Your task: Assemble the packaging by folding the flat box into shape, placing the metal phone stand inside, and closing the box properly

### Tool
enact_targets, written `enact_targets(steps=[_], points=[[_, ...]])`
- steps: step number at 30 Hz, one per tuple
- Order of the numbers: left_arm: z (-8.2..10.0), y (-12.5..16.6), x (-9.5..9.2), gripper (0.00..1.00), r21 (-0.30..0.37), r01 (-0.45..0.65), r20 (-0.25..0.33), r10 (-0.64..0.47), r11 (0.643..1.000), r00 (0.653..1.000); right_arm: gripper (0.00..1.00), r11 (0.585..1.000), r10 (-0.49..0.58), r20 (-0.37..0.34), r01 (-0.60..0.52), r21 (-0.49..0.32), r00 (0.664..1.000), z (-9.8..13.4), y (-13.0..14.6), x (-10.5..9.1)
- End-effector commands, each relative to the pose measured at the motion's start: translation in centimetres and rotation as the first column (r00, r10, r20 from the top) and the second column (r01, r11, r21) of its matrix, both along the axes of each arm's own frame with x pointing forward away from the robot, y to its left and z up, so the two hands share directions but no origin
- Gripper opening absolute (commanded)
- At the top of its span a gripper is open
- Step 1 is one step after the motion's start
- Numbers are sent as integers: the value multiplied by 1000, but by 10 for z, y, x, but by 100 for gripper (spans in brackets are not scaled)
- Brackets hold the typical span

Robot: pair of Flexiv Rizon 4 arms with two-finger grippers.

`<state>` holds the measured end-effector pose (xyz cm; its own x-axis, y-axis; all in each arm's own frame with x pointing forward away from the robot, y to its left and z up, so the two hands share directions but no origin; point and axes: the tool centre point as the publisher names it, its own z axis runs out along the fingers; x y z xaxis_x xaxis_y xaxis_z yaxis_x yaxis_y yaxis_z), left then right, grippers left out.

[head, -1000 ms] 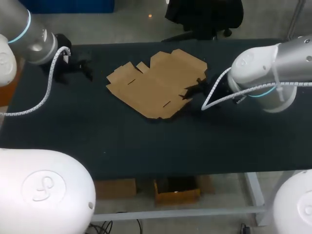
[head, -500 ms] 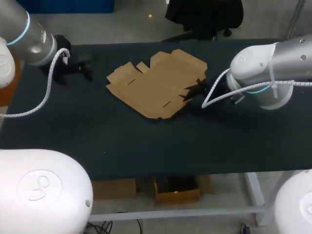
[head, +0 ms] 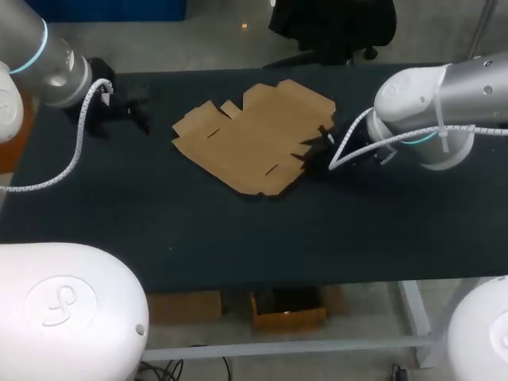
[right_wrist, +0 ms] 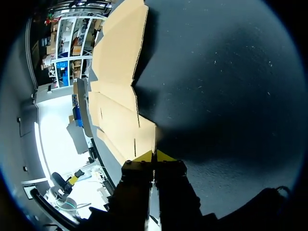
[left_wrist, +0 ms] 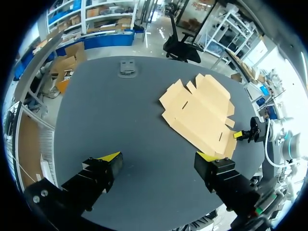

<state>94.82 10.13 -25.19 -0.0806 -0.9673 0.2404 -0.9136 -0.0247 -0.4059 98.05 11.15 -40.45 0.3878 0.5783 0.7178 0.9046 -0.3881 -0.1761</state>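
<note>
While left fingers (left_wrist: 107, 163) are spread, right fingers (right_wrist: 138, 167) pinch the one flat box (head: 254, 139) (at its edge).

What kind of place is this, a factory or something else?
Likely a robotics lab workbench, not a factory line: a left arm and right arm flank a dark table holding a flat cardboard box and a metal phone stand.
</note>
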Motion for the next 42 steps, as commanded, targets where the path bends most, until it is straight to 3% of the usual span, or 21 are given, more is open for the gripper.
enact_targets(steps=[1, 19, 27, 33, 35, 39, 42], points=[[1, -1, 0, 100, 7, -4, -1, 4, 1000, 1000, 0, 999, 24, 2, -24, 35, 1000, 2, -5, 0], [-1, -6, -1, 100, 9, 0, -7, 0, 1000, 1000, 0, 983, 146, -10, -144, 112, 989, 20, -44, -30], [-1, -8, -3, 100, 12, 2, -7, -2, 1000, 1000, 0, 975, 215, -23, -213, 69, 976, 20, -56, -42], [-2, -8, -4, 100, 11, 1, -8, -1, 1000, 1000, 51, 975, 220, -30, -219, 28, 975, 19, -71, -46], [-2, -9, -4, 100, 10, 1, -7, -1, 1000, 1000, 100, 978, 210, -26, -209, 16, 977, 22, -75, -46], [-2, -12, -3, 100, 8, 3, -6, -3, 1000, 1000, 100, 981, 191, -16, -191, -10, 981, 29, -76, -51], [-3, -13, -2, 100, 5, 5, -8, -5, 1000, 1000, 100, 983, 170, 2, -169, -75, 985, 34, -75, -54]])
